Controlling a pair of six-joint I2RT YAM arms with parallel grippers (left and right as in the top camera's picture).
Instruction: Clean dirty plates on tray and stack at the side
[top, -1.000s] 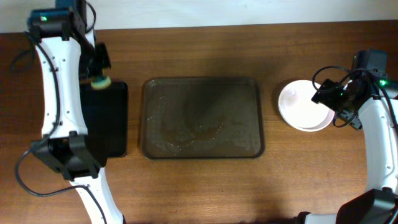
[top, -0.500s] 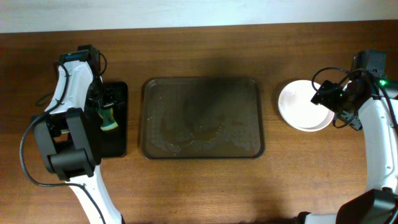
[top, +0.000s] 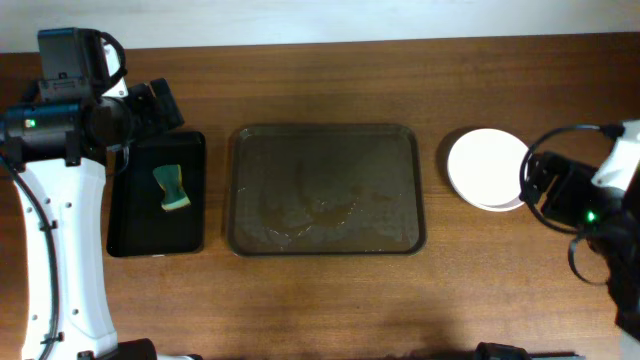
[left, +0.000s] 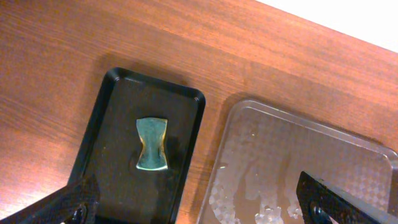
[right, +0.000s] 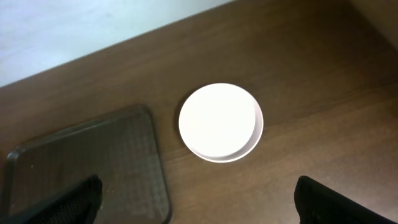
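The clear plastic tray (top: 327, 190) lies mid-table, wet with streaks and holding no plates. White plates (top: 487, 168) sit stacked to its right, the top one looking clean. A green and yellow sponge (top: 171, 188) lies free in the black tray (top: 125, 215) on the left. My left gripper (left: 199, 214) hangs open high above the gap between the black tray (left: 99, 124) and the clear tray (left: 298, 162), with the sponge (left: 153, 144) below it. My right gripper (right: 199, 208) is open and empty, raised in front of the plates (right: 220, 122).
The left arm (top: 60, 200) runs down the table's left side beside the black tray. The right arm (top: 590, 205) sits at the right edge, just right of the plate stack. Bare wood surrounds the trays.
The left gripper let go of the sponge into the black tray and rose away. The right arm pulled back from the plate stack toward the front right.
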